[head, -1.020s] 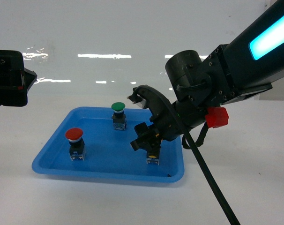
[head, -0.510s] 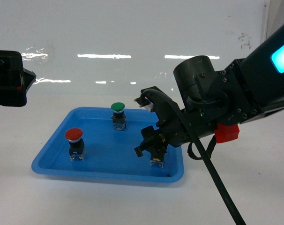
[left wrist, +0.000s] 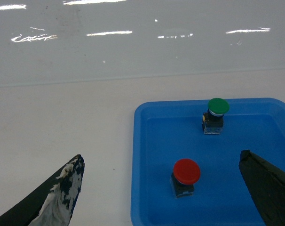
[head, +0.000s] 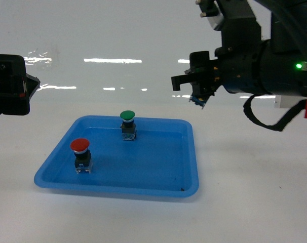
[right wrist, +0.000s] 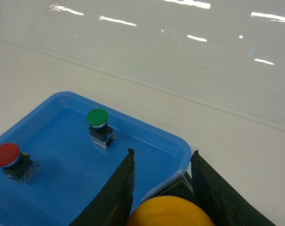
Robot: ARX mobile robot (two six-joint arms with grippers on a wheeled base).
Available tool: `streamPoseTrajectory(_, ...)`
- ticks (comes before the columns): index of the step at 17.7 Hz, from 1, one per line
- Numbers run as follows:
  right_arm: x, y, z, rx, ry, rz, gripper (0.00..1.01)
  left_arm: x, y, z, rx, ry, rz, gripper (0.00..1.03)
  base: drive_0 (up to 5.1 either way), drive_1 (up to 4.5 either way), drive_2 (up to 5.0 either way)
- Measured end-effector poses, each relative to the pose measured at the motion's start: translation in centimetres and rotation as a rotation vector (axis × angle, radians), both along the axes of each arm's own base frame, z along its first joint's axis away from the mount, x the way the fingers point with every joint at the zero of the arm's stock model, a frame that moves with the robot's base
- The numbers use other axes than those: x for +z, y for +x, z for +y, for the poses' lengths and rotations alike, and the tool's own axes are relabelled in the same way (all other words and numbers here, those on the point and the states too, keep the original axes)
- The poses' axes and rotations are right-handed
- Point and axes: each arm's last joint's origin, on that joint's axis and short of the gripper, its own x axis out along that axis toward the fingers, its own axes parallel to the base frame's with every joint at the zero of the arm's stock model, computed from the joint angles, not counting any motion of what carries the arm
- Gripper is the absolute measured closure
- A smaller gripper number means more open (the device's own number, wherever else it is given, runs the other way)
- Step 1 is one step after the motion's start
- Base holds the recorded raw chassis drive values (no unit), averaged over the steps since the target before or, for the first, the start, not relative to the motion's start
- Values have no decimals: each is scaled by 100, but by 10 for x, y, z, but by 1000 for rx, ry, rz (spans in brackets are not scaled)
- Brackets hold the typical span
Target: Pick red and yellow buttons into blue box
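Observation:
The red button (head: 80, 146) stands at the left of a shallow blue tray (head: 113, 186); it also shows in the left wrist view (left wrist: 186, 171) and the right wrist view (right wrist: 5, 154). My right gripper (head: 196, 87) hangs high above the tray's far right corner, shut on the yellow button (right wrist: 170, 213). Its yellow cap fills the space between the fingers (right wrist: 119, 188), with the clear base pointing outward. My left gripper (left wrist: 161, 156) is open, high to the left of the tray, with the red button ahead, framed between its fingers in the wrist view. The blue box is out of view.
A green-capped button (head: 127, 116) stands at the back of the tray and also shows in the right wrist view (right wrist: 97, 117). The tray rests on a white table (head: 255, 202). A glossy white wall rises behind. The left arm's black body (head: 10, 83) sits at the far left.
My right gripper has risen from the tray's front right to well above its far right corner, carrying the yellow button. The left arm, red button and green button have not moved.

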Motion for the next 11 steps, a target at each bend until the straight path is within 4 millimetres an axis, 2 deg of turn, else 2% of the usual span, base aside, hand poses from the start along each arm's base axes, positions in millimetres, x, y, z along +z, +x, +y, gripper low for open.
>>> streamPoseTrajectory(3,14,-38,-12,-110,30,-74,69,0,0,0,0,0,0,5,0,0,0)
streamPoseTrajectory(5,25,-63,-12,-142,58,-106,69,0,0,0,0,0,0,5,0,0,0)
streamPoseTrajectory(9,21,-94,-14,-164,64,-93,69,0,0,0,0,0,0,5,0,0,0)
streamPoseTrajectory(11,18,-99,-22,-186,59,-84,69,0,0,0,0,0,1,5,0,0,0)
